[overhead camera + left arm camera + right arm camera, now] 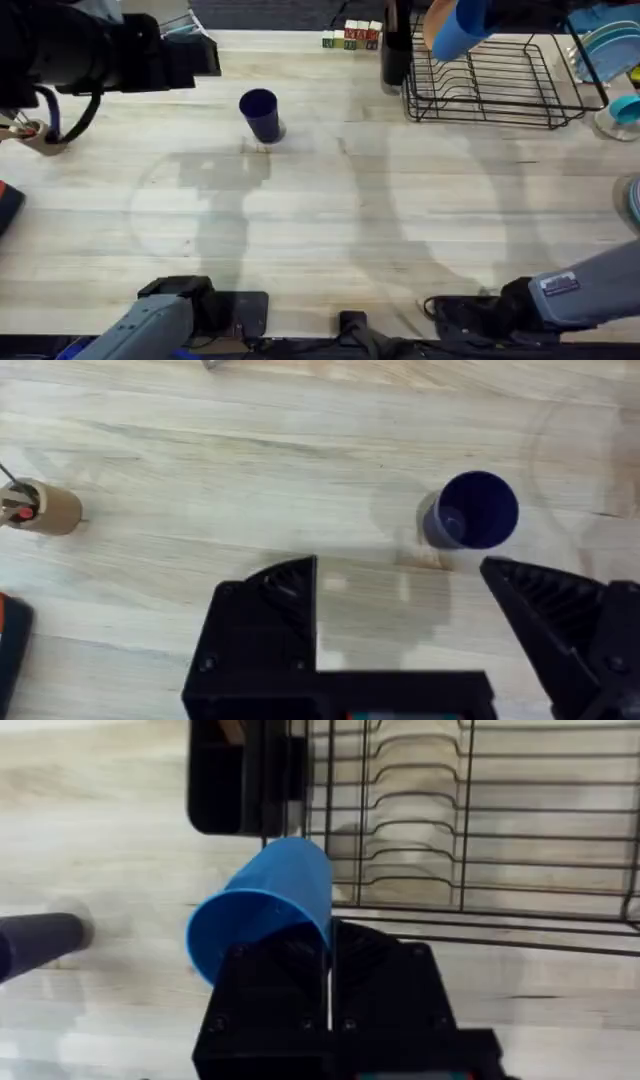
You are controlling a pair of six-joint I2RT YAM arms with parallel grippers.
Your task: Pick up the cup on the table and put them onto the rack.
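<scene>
A dark navy cup [260, 113] stands upright on the wooden table, back left of centre. My left gripper [400, 600] hovers above the table just short of that navy cup [470, 510], open and holding nothing. My right gripper [330, 960] is shut on the rim of a light blue cup [265, 910], which lies tilted on its side. In the overhead view this light blue cup [460, 25] hangs over the left end of the black wire rack [490, 80]. The rack's bars [480, 820] lie just beyond the cup.
Blue plates [610, 45] and a teal cup [625, 108] stand right of the rack. A black container [395, 45] and small wooden blocks [350, 35] sit at its left. A brown holder with utensils in it stands at the far left. The middle of the table is bare wood.
</scene>
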